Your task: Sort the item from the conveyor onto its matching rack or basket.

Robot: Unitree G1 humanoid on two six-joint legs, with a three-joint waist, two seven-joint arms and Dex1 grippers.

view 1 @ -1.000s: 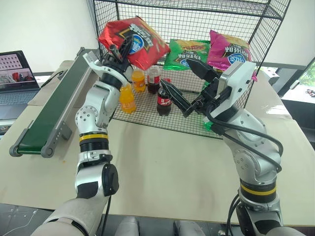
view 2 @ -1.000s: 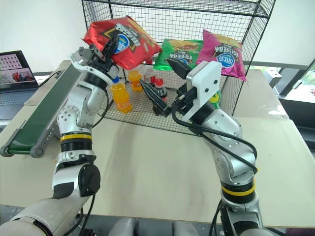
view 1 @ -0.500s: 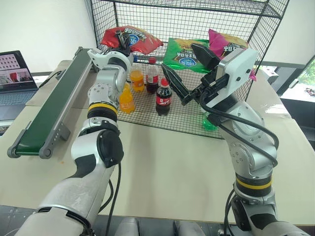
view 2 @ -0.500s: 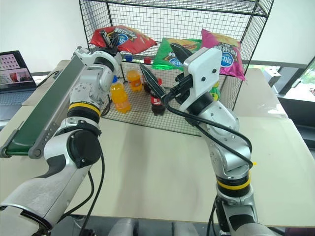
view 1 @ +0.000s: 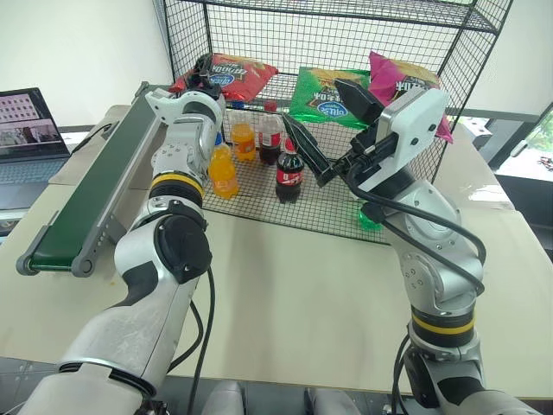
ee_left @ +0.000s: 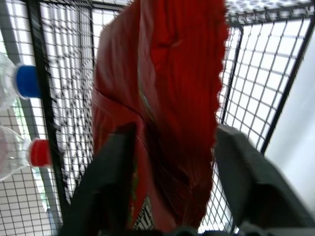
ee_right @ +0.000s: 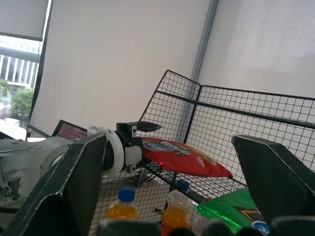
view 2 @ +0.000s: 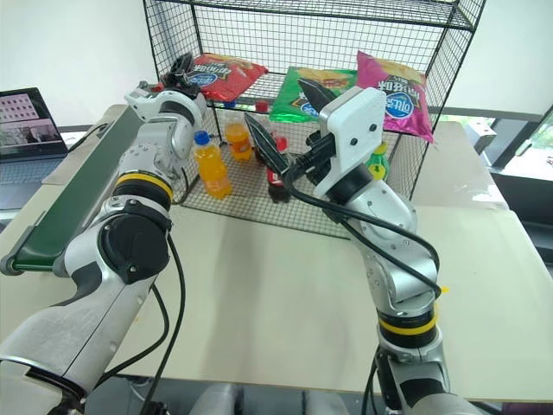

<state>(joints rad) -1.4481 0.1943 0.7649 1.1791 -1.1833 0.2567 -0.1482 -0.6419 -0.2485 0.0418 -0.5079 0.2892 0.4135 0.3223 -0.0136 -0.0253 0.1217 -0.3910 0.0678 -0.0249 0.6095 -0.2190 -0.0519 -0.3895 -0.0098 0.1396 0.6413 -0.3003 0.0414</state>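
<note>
Your left tool (ee_left: 170, 162) is at the near end of the red chip bag (view 1: 233, 76), and its two fingers (ee_left: 106, 182) stand apart on either side of the bag's crimped edge: spread, not pinching. From the right wrist view you can see one black finger lying along the top of the bag while the bag itself lies flat on the upper mesh shelf of the black wire rack (view 1: 346, 35), at its left end. Just beside it on that shelf sit the green bag (view 1: 328, 93) and, further right, the pink bag (view 1: 402, 82).

Your right tool (view 1: 333, 130) hangs in front of the rack, fingers wide apart and holding nothing.

Below the bags, on the rack's bottom mesh, you have two orange bottles (view 1: 223, 171) and two cola bottles (view 1: 287, 173) standing upright.

Off to the left, the dark green conveyor (view 1: 91, 194) runs along the counter (view 1: 285, 294), and a laptop (view 1: 30, 125) sits beyond it.
</note>
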